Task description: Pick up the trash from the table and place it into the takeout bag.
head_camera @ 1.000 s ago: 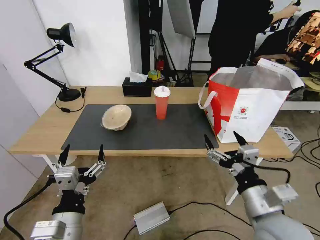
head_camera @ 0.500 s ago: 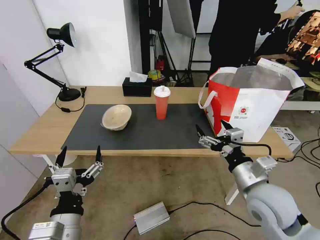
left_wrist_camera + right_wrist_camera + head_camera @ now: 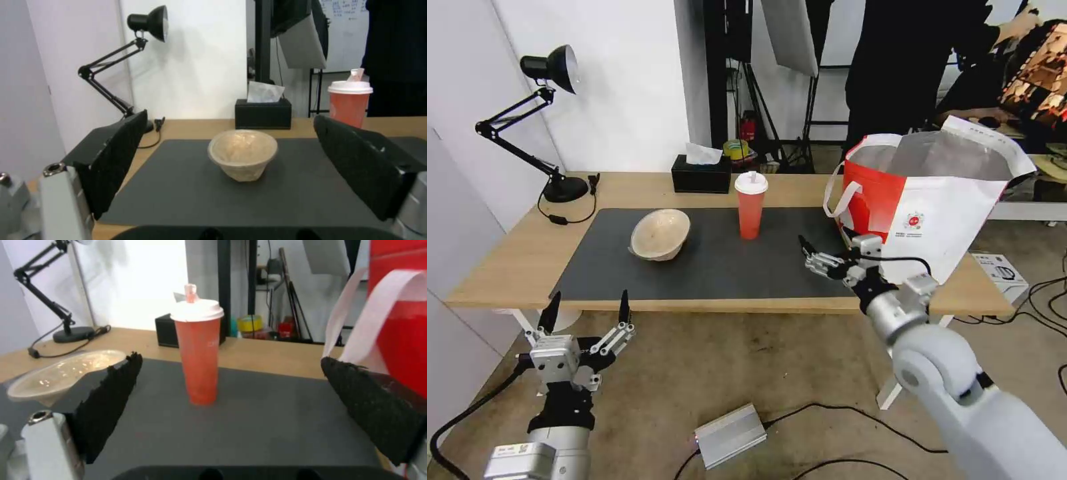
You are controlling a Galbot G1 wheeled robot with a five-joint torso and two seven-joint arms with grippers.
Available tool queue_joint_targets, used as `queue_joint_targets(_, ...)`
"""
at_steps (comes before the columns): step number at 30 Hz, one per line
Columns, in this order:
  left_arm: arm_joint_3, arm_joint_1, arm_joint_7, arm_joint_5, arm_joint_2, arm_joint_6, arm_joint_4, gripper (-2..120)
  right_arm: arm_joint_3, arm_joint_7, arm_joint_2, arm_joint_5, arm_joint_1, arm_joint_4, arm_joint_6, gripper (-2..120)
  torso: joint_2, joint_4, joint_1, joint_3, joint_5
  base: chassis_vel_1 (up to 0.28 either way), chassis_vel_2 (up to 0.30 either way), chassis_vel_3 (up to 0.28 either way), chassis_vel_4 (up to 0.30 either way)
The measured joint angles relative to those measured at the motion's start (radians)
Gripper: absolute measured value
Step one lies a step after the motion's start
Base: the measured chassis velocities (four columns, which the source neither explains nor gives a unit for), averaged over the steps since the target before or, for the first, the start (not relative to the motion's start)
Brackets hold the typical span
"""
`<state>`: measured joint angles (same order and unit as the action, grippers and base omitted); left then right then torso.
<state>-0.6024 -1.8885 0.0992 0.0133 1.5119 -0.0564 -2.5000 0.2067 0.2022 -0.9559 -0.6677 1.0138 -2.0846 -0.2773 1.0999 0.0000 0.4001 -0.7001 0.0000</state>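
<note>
The right pincer [image 3: 826, 249], spread open, hovers right of centre over the dark grey mat, facing the tall red white-lidded cup [image 3: 751, 205] standing mid-frame; the left pincer [image 3: 587, 312], open, waits lower left below the light-wood table [image 3: 514, 257].

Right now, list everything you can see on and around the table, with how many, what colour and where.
table: one, light wood, ahead
mat: one, dark grey, on the table
beige bowl: one, on the mat's left part
cup: one, red, white lid, upright mid-mat
takeout bag: one, white and red, table's right end
tissue box: one, black, behind the mat
desk lamp: one, black, far left corner
metal box: one, silver, on the floor
left gripper: open, below the table's near edge
right gripper: open, over the mat beside the bag, facing the cup
</note>
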Motion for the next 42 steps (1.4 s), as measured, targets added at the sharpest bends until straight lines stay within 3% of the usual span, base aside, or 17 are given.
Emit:
queue_joint_targets(19,-0.01,0.001,0.0,-0.001,0.009,0.0,0.0,100,-0.215,-0.007,-0.109,0.014,-0.244,0.242,-0.001,100,0.0,0.0001,0.0,0.0,-0.0001,0.0,0.0,0.0,0.0)
queue_joint_targets(42,-0.01,0.005,0.0,-0.003,0.015,0.001,0.0,100,-0.311,-0.019,-0.263,0.104,-0.43,0.509,0.013,100,0.0,0.0,0.0,0.0,-0.0001,0.0,0.0,0.0,0.0)
